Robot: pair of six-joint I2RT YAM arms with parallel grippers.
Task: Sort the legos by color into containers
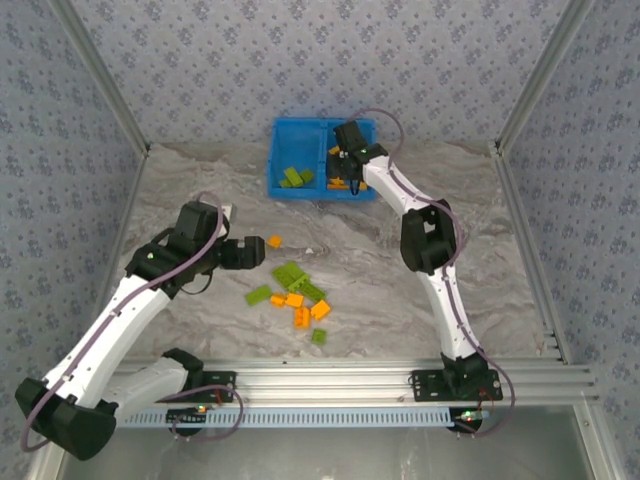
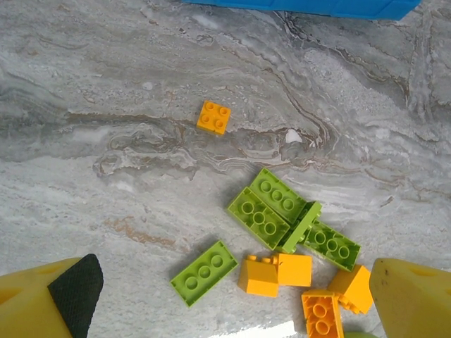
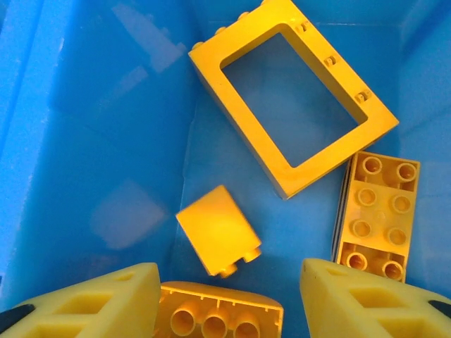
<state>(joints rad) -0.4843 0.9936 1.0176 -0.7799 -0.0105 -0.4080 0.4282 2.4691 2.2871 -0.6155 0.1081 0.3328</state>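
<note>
Much bare table [image 1: 370, 300] around loose legos [image 1: 295, 298]

The blue bin [image 1: 296, 143] sat at the far side of the table [image 1: 480, 250], with lime bricks [image 1: 295, 177] in its left compartment. The orange frame [image 3: 246, 123] and other orange bricks [image 3: 379, 211] lay in its right. A mixed green-and-orange pile [image 2: 271, 208] lay loose nearer, with one orange square [image 2: 213, 117] apart from it.

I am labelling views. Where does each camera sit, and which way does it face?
Top external: above and behind the bases, facing down; table, blue bin, left arm, right arm.
Left wrist: faces down at loose legos; own open fingers at bottom.
Right wrist: faces into the bin, orange frame inside; own fingers below.
Shared, top and left wrist: the lone orange brick.
</note>
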